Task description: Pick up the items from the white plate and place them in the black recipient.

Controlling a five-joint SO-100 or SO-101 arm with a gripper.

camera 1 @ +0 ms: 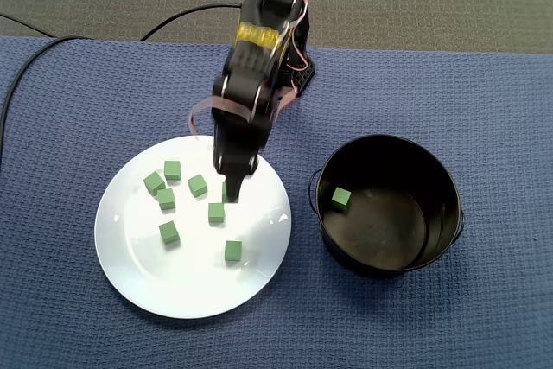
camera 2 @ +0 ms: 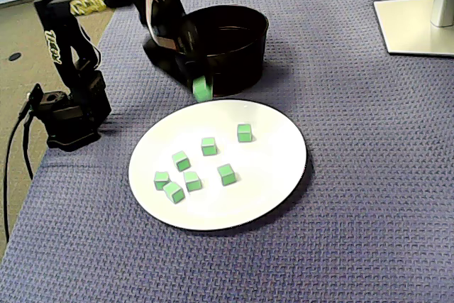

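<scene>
Seven small green cubes [camera 1: 168, 232] lie scattered on the round white plate [camera 1: 112, 239], lower left in a fixed view. My gripper [camera 2: 201, 84] pinches an eighth green cube [camera 2: 203, 91] over the plate. Another cube [camera 1: 341, 198] lies inside the black pot [camera 1: 442, 213], at right.

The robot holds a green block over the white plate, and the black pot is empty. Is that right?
Not quite: the black pot is not empty. One loose green block lies inside it, as a fixed view shows. The rest holds: the gripper grips the held green block over the white plate.
</scene>
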